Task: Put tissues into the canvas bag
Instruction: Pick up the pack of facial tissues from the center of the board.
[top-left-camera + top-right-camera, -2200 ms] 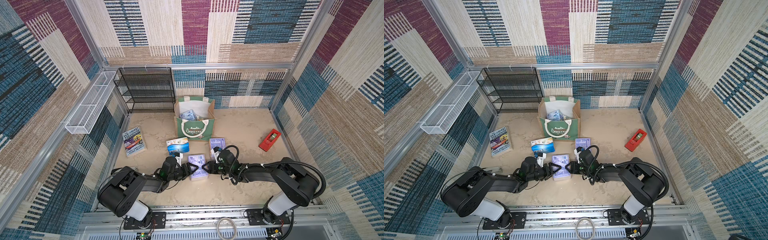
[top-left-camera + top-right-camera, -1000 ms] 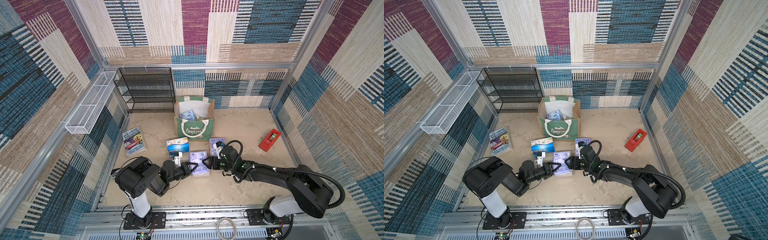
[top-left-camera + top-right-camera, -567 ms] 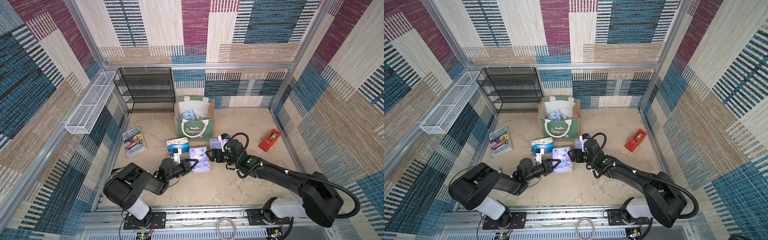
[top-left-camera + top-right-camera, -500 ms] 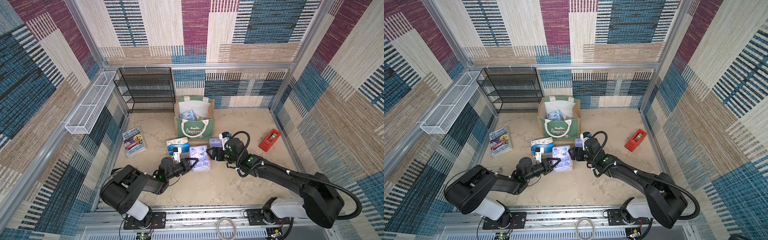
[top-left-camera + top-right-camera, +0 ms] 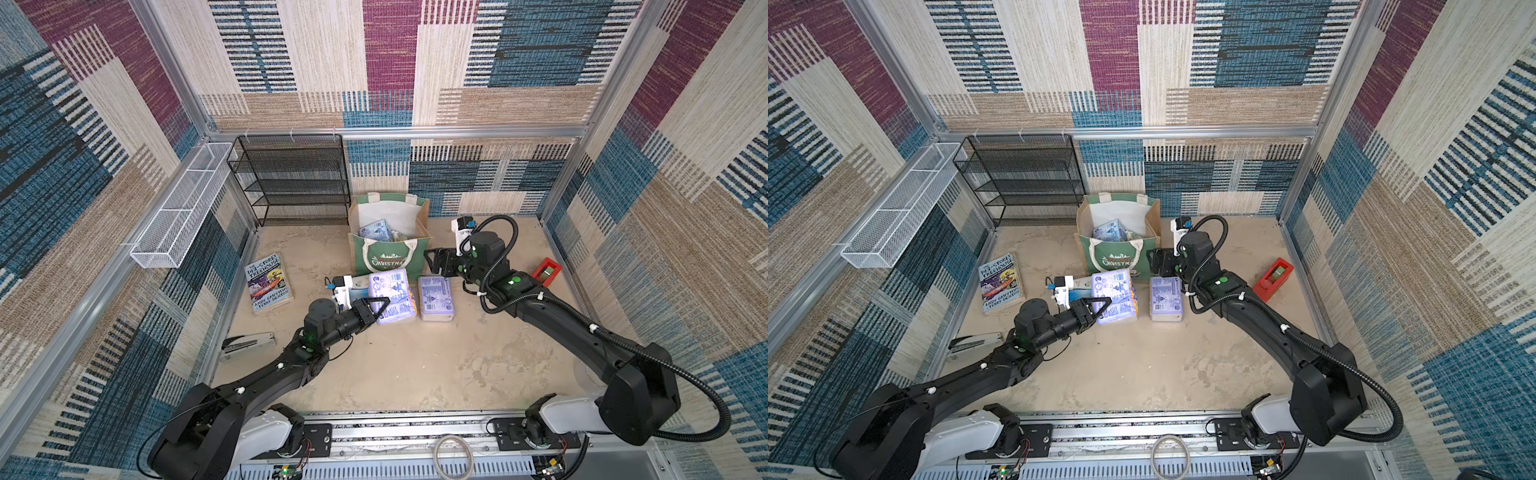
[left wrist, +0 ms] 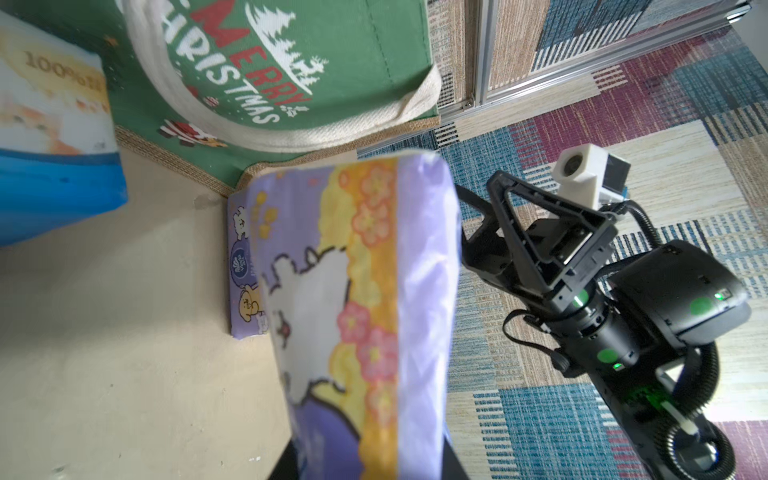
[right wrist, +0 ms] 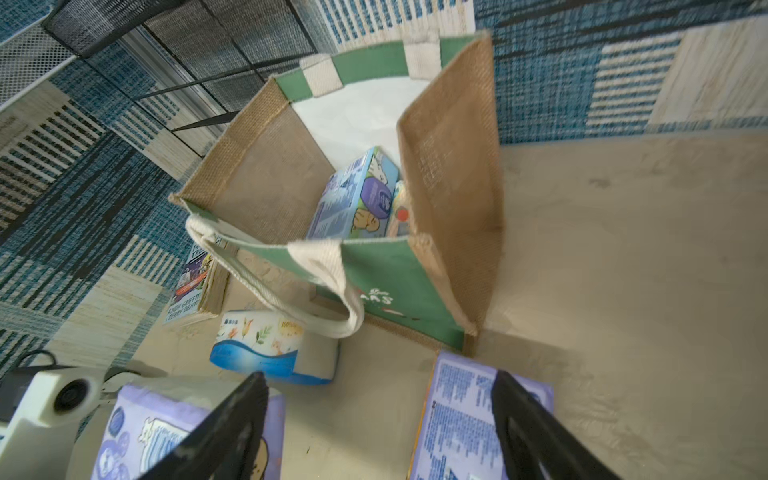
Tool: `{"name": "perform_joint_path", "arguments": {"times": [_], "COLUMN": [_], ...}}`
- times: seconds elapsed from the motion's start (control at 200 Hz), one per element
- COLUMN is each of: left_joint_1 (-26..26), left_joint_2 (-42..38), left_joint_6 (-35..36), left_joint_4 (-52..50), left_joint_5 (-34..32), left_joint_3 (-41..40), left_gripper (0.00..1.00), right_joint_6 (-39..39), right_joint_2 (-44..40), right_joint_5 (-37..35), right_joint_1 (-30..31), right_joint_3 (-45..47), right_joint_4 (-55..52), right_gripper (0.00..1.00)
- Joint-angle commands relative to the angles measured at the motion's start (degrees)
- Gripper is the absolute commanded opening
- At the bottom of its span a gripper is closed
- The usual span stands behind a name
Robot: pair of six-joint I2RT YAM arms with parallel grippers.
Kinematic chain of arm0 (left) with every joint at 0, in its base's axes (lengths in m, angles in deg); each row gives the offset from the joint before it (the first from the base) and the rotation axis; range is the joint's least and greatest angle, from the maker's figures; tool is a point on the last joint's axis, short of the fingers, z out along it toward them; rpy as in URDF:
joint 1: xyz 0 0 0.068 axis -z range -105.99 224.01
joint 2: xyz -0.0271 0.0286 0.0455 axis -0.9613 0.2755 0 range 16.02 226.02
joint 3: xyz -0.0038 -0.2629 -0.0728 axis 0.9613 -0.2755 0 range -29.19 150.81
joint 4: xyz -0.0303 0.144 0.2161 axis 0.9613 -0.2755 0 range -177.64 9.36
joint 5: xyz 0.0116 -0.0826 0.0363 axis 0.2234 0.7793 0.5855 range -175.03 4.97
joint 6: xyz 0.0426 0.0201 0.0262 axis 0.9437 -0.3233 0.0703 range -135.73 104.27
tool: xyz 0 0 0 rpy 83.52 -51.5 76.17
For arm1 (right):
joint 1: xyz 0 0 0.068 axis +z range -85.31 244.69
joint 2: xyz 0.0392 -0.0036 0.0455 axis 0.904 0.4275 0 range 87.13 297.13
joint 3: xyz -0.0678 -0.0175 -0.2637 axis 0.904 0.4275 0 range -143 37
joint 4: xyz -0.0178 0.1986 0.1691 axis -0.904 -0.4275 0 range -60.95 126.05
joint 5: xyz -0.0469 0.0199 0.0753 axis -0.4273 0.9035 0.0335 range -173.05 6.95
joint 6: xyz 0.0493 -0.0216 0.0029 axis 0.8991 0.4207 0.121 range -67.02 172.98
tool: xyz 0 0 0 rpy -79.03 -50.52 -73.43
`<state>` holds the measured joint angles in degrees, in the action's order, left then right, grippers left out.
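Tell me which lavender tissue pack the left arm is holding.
The lavender pack nearer the book: the left fingers are shut on its near edge, and its yellow side shows. The book lies apart. The other lavender pack lies flat, untouched, by the bag.

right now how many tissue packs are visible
5: lavender plastic-wrapped pack in left claw; second lavender pack on the floor; blue-white pack before the green canvas bag; light blue pack and pale pack inside it, maybe more hidden.

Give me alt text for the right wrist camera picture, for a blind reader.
An open canvas bag stands on the tan floor with a light blue tissue pack inside. In front are a blue-white pack, a lavender pack and a second lavender pack, with the open right gripper in the foreground.
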<state>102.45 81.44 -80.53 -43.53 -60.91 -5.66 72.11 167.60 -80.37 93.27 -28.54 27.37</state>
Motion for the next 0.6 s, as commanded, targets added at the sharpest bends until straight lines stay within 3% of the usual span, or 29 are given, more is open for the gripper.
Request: {"name": "perform_joint_path", "arguments": {"times": [0.0, 0.155, 0.596], "left_joint_1": [-0.98, -2.29, -7.15], "left_joint_2": [-1.98, -3.44, -3.45], "left_joint_6": [2.89, 5.19, 12.69], "left_joint_4": [-6.22, -12.55, -27.27], "left_joint_5": [0.11, 1.61, 4.6], "left_joint_3": [2.35, 7.97, 22.05], "left_gripper": [0.34, 0.33, 0.34], "right_joint_6": [-5.22, -8.53, -12.78], "right_joint_2": [3.02, 10.59, 33.74], "right_joint_5": [-1.61, -2.81, -4.48], "right_joint_1": [-0.7, -1.58, -2.47], "right_joint_3": [-5.49, -15.94, -44.99], "right_joint_4": [-2.77, -7.01, -20.88], "right_gripper": [0.85, 0.83, 0.63]}}
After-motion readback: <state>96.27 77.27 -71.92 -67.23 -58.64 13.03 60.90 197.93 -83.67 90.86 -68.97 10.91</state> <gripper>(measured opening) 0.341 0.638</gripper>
